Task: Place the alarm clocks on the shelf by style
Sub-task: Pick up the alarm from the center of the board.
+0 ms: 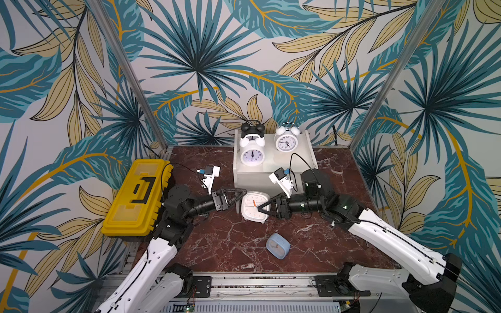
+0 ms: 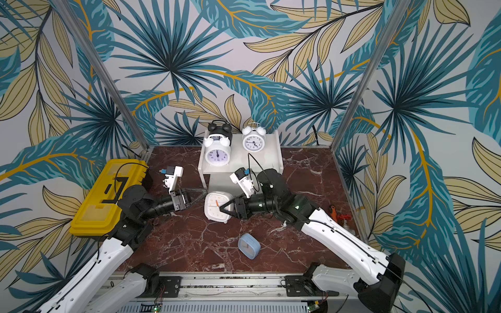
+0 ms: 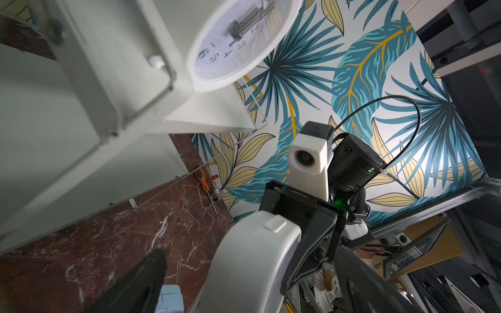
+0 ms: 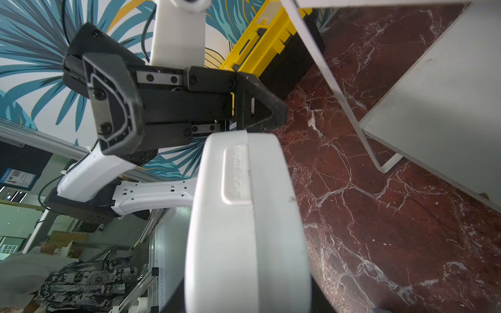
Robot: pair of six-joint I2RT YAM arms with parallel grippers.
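White square clock (image 1: 249, 209) pinched face-and-back in right claw (image 1: 260, 209), just before shelf (image 1: 271, 165); left claw (image 1: 238, 197) wide open beside it; blue clock (image 1: 278, 246) lying on surface (image 1: 217, 244)

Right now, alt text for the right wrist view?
A white square clock, seen edge-on, fills the foreground above a red marble table. The open left gripper faces it, a yellow toolbox behind, the white shelf to one side.
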